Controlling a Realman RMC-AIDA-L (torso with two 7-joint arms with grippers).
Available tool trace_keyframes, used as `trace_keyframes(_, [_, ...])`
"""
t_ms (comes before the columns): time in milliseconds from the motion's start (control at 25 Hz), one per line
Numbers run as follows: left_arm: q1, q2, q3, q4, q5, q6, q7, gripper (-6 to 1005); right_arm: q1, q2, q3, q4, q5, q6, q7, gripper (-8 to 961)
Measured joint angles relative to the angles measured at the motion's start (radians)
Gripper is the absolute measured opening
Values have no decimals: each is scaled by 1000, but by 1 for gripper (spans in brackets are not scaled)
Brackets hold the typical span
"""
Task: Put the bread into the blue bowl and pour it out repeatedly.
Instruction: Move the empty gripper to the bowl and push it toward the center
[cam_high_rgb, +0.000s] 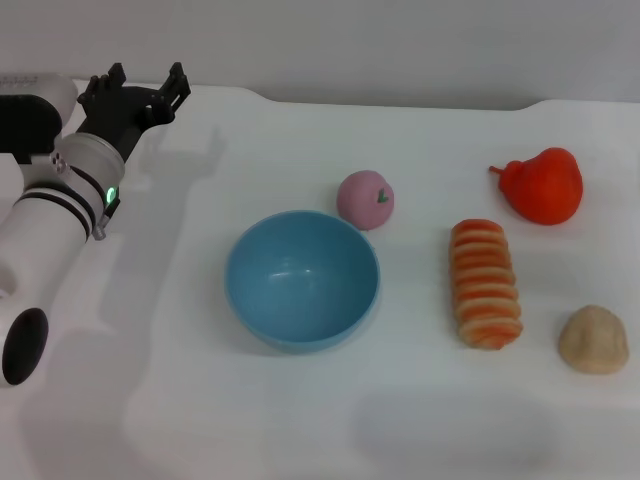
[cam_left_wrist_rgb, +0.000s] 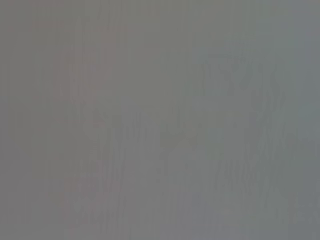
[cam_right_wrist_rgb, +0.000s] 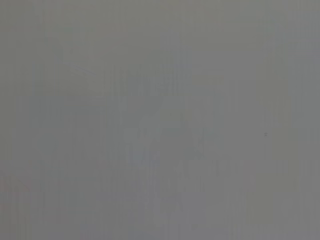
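The bread (cam_high_rgb: 485, 283) lies right of the blue bowl (cam_high_rgb: 302, 279); left gripper (cam_high_rgb: 146, 85) fingers spread, empty.

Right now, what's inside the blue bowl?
Nothing: the blue bowl shows only its bare inner surface. The bread lies on the table to its right. What's under the bowl is hidden.

My head camera looks forward and down from above onto the white counter (cam_high_rgb: 300, 420), far enough back to take in the blue bowl (cam_high_rgb: 302, 278), the bread (cam_high_rgb: 485, 284) and my left end effector (cam_high_rgb: 135, 85) at the far left edge. Both my wrist cameras give only a flat grey field, so I cannot tell which way they face or what they share with the head view.
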Motion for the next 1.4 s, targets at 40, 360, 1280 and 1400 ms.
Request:
trace_keyframes(40, [-1, 0, -4, 0, 0, -9, 0, 789, 0, 1, 0, 0, 0, 3, 1, 488])
trace_keyframes(360, [-42, 14, -33, 48, 7, -199, -24, 788, -6, 3, 0, 16, 0, 37, 7, 489])
trace_keyframes(1280, [46, 20, -592, 976, 374, -1519, 279, 785, -106, 11, -21, 98, -11, 32, 4, 489])
trace_keyframes(1400, [65, 22, -616, 1096, 380, -1722, 285, 785, -108, 11, -29, 103, -11, 31, 2, 490])
